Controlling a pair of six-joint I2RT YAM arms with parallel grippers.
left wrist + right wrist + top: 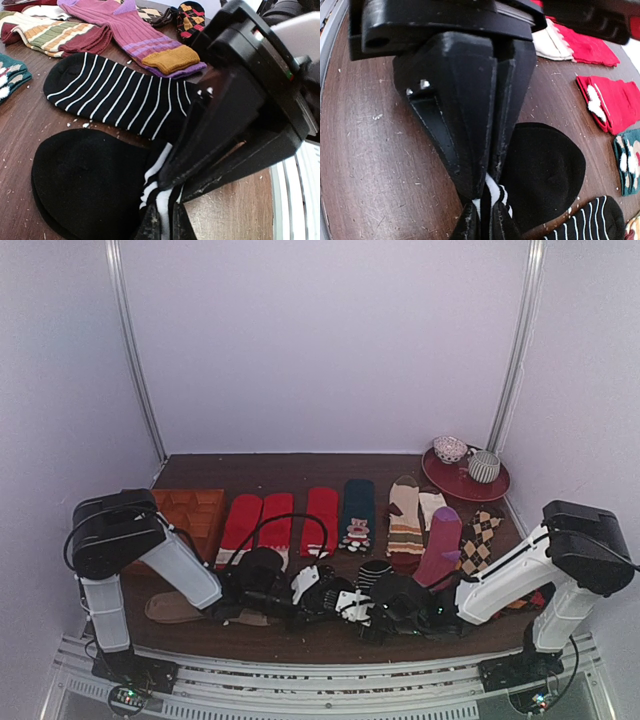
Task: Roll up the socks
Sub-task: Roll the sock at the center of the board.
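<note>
Your left gripper (162,222) is squeezed shut on the white-banded cuff of the mostly black ankle sock (85,185). Your right gripper (482,222) pinches that same cuff, shut too. The thin-striped black sock (115,95) lies flat beside it on the brown tabletop (20,125).

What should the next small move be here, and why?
Probably fold the cuff of the black sock over toward its toe to continue the roll: the left fingers and right fingers are both pinched shut on that cuff, and only the sock's toe part still lies flat, unrolled.
</note>
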